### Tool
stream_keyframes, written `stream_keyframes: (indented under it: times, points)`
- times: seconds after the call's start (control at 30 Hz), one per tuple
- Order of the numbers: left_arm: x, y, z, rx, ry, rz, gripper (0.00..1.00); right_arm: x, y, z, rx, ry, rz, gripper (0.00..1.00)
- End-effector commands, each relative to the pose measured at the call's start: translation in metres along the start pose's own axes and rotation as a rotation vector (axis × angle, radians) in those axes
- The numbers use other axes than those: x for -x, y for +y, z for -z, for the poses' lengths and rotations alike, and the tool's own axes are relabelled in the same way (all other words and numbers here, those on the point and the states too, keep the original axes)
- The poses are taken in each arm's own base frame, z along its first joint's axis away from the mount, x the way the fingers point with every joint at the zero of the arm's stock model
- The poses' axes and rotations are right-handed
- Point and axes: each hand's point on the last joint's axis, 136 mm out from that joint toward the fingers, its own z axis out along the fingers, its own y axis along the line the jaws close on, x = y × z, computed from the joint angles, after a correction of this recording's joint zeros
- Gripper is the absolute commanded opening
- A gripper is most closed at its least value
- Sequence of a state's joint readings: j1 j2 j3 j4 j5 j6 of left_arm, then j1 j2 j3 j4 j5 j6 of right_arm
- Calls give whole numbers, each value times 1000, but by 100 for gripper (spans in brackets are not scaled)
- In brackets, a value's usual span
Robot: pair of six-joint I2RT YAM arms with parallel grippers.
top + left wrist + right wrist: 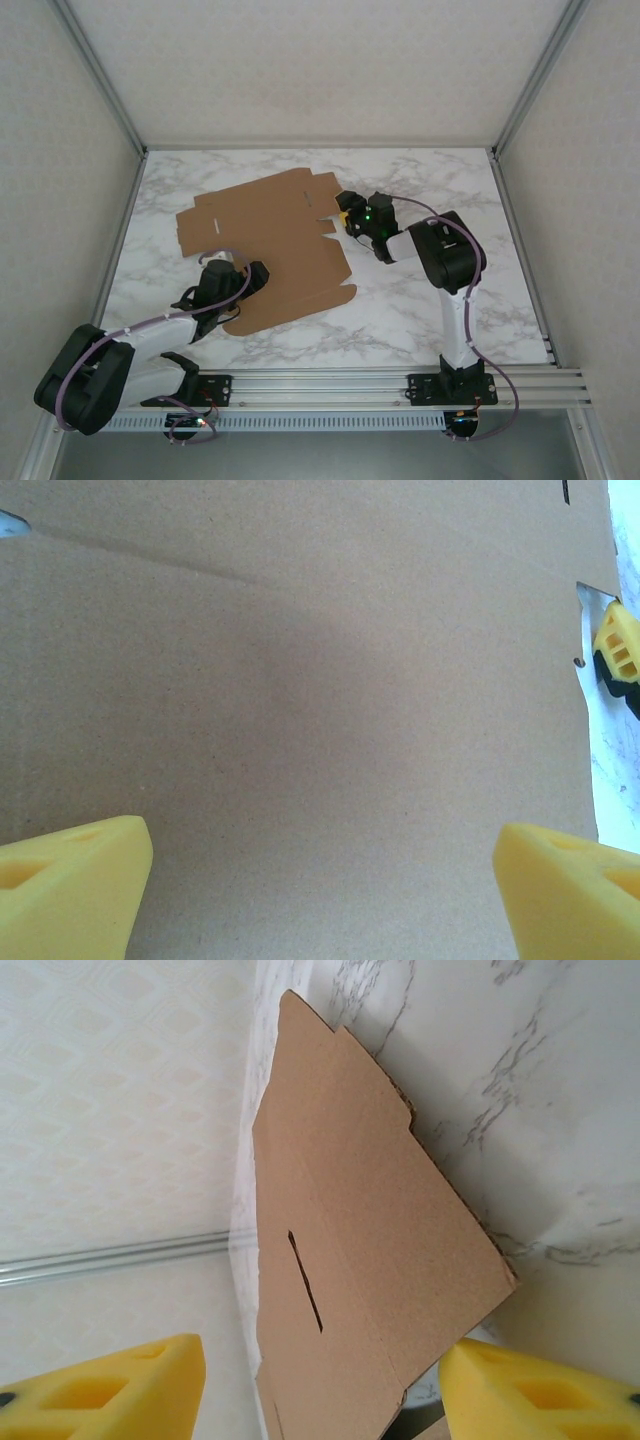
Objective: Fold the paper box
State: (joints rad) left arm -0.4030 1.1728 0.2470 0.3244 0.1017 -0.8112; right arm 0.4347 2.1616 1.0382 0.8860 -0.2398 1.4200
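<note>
the paper box [270, 235] is lying as a flat sheet mid-table [450, 300]. the left gripper [252, 276] is sitting over its panel toward the table's front, fingers spread. the right gripper [347, 212] is straddling a raised flap [340, 1240] toward the table's right, fingers spread. the first fold is seemingly beginning; next it is calling for pinching that flap.

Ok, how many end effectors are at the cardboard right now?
2. The left end effector sits over the paper box's near-left panel, open; the right end effector straddles a flap at its right edge, open.
</note>
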Motion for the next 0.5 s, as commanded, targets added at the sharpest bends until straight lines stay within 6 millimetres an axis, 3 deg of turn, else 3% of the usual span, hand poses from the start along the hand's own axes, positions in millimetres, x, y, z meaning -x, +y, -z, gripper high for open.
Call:
stream_keyframes:
  times: [0.0,0.13,0.23,0.47]
  points:
    - [-53,55,3,173,198,26,88,-19,5,-16,33,40,-29,64]
    - [-54,56,3,176,198,26,88,-30,-24,-13,-131,4,-92,61]
    - [-53,56,4,176,196,27,88,-39,-32,-8,-200,-13,-120,61]
    - [-53,56,4,172,195,27,88,-43,-31,-13,-278,-19,-91,58]
